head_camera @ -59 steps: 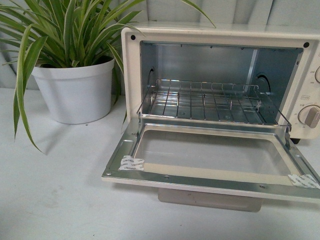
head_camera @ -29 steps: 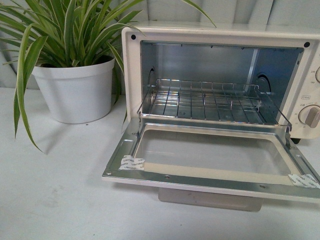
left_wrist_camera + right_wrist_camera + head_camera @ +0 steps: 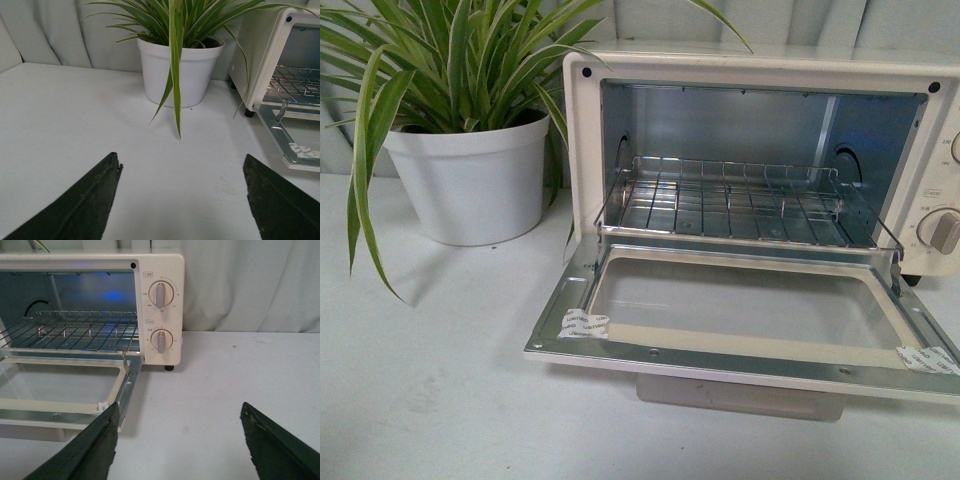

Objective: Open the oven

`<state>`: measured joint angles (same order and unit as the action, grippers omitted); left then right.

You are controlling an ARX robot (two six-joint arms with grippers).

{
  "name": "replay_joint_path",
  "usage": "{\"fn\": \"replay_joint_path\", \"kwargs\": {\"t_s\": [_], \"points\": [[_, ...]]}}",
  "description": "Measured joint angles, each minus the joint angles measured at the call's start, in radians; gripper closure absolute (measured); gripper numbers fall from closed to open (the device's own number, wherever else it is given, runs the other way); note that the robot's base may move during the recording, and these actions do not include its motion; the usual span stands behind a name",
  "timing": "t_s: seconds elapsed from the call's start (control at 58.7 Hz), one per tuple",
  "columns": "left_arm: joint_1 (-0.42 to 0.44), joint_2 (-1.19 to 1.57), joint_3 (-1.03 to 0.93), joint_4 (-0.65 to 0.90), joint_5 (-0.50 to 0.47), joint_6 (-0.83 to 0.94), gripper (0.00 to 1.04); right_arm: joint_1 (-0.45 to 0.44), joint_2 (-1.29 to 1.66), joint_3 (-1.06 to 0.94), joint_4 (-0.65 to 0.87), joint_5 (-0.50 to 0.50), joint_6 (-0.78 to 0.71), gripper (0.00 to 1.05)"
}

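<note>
White worktop [image 3: 440, 400] first, and on it the cream toaster oven [image 3: 760, 70], right of the potted spider plant [image 3: 470, 150]. Its glass door [image 3: 740, 310] lies fully down, wire rack [image 3: 740, 200] showing. Two beige knobs [image 3: 160, 317]; their labels are too small to read. Left hand [image 3: 182, 200] and right hand [image 3: 177, 440] both splayed, grasping nothing.

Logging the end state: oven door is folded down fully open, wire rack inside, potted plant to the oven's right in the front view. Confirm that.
One error: the potted plant stands left of the oven, as the front view shows. The door is down and open, and the wire rack is inside.
</note>
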<state>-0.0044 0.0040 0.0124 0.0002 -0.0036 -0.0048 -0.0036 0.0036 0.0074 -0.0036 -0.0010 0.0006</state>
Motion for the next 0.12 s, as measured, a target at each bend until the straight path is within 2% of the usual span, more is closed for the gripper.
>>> {"fn": "replay_joint_path", "kwargs": {"t_s": [0.085, 0.119], "points": [[0.0, 0.0, 0.0, 0.0, 0.0, 0.0, 0.05, 0.0, 0.0, 0.0, 0.0, 0.0, 0.0, 0.1], [0.0, 0.0, 0.0, 0.0, 0.0, 0.001, 0.06, 0.0, 0.0, 0.0, 0.0, 0.0, 0.001, 0.08]]}}
